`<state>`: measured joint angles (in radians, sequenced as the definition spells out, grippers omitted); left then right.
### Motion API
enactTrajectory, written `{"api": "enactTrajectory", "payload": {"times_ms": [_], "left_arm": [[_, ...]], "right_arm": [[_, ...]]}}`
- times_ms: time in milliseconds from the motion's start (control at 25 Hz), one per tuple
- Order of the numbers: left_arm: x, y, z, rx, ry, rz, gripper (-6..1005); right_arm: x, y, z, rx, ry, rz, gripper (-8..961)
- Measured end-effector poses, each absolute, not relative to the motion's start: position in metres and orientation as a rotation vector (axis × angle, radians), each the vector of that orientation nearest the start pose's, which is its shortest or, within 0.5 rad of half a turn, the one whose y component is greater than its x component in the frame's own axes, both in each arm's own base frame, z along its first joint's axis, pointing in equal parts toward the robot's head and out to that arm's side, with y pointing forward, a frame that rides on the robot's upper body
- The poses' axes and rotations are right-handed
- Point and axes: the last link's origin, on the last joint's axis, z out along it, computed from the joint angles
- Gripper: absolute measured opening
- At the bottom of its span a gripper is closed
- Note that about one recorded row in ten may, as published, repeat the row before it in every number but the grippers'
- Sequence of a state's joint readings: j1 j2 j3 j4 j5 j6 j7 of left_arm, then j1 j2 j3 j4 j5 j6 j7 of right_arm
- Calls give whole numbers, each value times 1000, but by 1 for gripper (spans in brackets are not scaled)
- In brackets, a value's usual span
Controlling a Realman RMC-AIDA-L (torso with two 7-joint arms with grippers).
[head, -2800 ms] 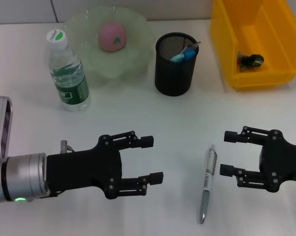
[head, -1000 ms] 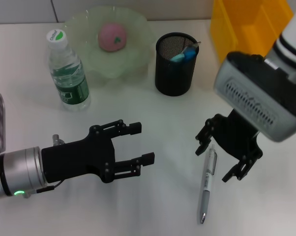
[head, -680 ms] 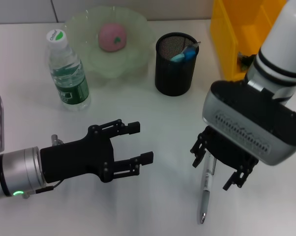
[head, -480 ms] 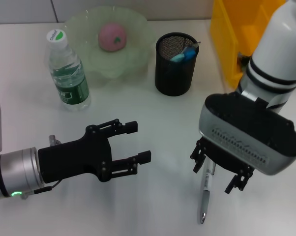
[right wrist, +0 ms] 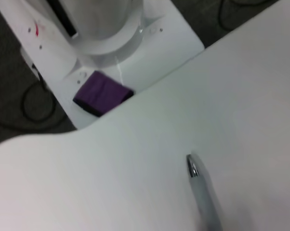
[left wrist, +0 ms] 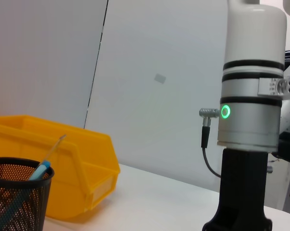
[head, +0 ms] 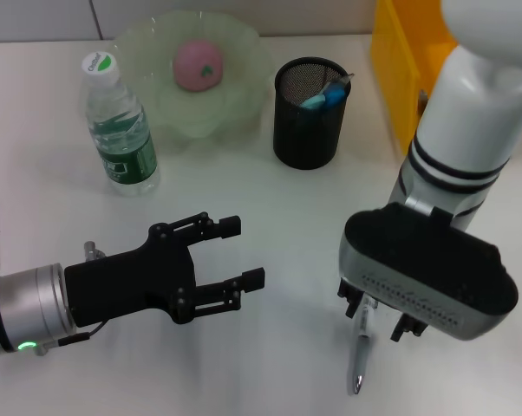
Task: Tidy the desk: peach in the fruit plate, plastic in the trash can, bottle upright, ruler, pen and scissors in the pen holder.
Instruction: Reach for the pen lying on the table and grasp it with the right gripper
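The right gripper [head: 375,317] is positioned directly over the pen [head: 361,357], pointing down at the white desk [head: 270,208]. Its fingertips [head: 349,299] are seen on either side of the pen's upper part, spread apart rather than closed on it, and most of the gripper is hidden beneath the wrist housing. The pen lies flat on the desk, its silver lower end visible below the gripper. In the right wrist view, the silver end of the pen [right wrist: 201,192] is seen resting on the desk surface near the desk edge.

The left gripper [head: 231,265] is held above the desk at the near left, well apart from the pen, its jaws spread and nothing between them.

At the back of the desk, the water bottle [head: 118,126] stands upright beside the green fruit plate [head: 240,94], in which the peach [head: 197,65] is placed. The black mesh pen holder [head: 307,121] stands to the right of the plate, with a blue-handled item [head: 325,94] inside it. The yellow bin [head: 400,61] is partly hidden behind the right arm.
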<state>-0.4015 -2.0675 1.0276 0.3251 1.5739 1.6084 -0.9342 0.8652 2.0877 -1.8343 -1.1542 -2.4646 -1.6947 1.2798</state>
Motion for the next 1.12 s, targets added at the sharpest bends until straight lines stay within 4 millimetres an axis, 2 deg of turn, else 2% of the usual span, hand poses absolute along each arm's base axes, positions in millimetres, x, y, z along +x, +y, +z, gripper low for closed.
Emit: {"api": "enactTrajectory", "payload": {"times_ms": [400,480,1120], "left_arm": [[-275,257,-53,-2717,-466,-1018,770],[-275,257,-53,-2717,-466,-1019,770],[-274,258,-52,-2717,-459,-1018,770]], "right_arm": [[130,309,-86,-2997,-1654,-1040,515],[130,309,-88,-2984,-1664,-1043,430],[136,307,-96,-2932,-1721,-1079,337]]}}
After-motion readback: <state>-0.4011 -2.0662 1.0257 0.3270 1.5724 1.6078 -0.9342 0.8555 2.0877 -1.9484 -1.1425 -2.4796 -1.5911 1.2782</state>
